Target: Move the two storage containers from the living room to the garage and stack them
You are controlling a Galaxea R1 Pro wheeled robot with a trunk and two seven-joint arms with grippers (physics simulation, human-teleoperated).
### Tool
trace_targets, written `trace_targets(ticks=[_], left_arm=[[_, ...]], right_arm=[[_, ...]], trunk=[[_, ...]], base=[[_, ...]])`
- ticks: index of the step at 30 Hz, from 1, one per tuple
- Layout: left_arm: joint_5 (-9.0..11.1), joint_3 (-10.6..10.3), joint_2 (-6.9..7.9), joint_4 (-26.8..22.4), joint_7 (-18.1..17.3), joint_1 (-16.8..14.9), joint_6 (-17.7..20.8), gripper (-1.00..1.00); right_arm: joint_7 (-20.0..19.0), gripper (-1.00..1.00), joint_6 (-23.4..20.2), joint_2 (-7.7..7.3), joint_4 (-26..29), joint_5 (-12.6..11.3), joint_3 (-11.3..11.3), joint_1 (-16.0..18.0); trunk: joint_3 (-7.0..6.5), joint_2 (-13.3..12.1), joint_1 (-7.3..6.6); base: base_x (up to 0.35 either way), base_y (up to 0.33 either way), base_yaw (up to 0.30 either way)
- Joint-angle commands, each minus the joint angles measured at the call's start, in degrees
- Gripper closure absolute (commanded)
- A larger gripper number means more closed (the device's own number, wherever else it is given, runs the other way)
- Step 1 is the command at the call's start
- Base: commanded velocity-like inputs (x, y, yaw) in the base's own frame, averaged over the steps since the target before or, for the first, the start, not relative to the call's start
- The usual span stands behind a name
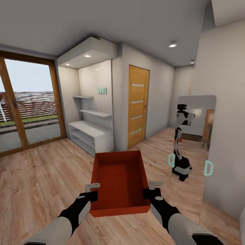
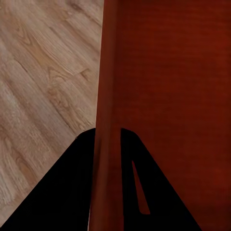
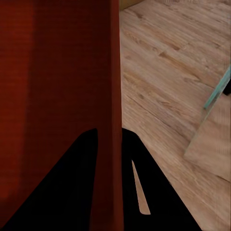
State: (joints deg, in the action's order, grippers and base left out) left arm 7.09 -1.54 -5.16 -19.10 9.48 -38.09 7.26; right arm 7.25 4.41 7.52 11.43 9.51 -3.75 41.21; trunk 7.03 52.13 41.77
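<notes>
One orange-red storage container (image 1: 119, 180), open-topped and empty, is held level in front of me over a light wood plank floor. My left gripper (image 1: 91, 195) is shut on its left wall and my right gripper (image 1: 149, 192) on its right wall. In the left wrist view the container's wall (image 2: 108, 72) runs between the black fingers (image 2: 67, 192) of the left gripper (image 2: 108, 139). The right wrist view shows the opposite wall (image 3: 114, 72) pinched the same way by the right gripper (image 3: 109, 137). The other container and the garage are out of view.
Ahead stand white built-in shelves (image 1: 90, 132) and a closed wooden door (image 1: 137, 105). A glass sliding door (image 1: 27, 109) is at the left. At the right, a wall mirror (image 1: 195, 136) reflects the robot, and a white wall (image 1: 224, 102) stands close by.
</notes>
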Motion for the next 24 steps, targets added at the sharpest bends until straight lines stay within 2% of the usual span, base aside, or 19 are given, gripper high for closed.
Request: trace_targets(ticks=[1,24], left_arm=[[-0.95,1.62,-0.03,-1.46,0.46,-0.06,-0.14,1.0],[-0.96,1.59,-0.03,-1.46,0.46,-0.06,-0.14,1.0]], right_arm=[[-0.49,1.0,0.22,0.3,-0.26,-0.04,-0.12,0.0],[-0.49,1.0,0.34,0.3,-0.27,-0.02,-0.12,-0.01]], trunk=[[0.09,0.06,0.04],[0.09,0.06,0.04]], base=[[0.321,0.072,0.0],[0.321,0.099,0.0]])
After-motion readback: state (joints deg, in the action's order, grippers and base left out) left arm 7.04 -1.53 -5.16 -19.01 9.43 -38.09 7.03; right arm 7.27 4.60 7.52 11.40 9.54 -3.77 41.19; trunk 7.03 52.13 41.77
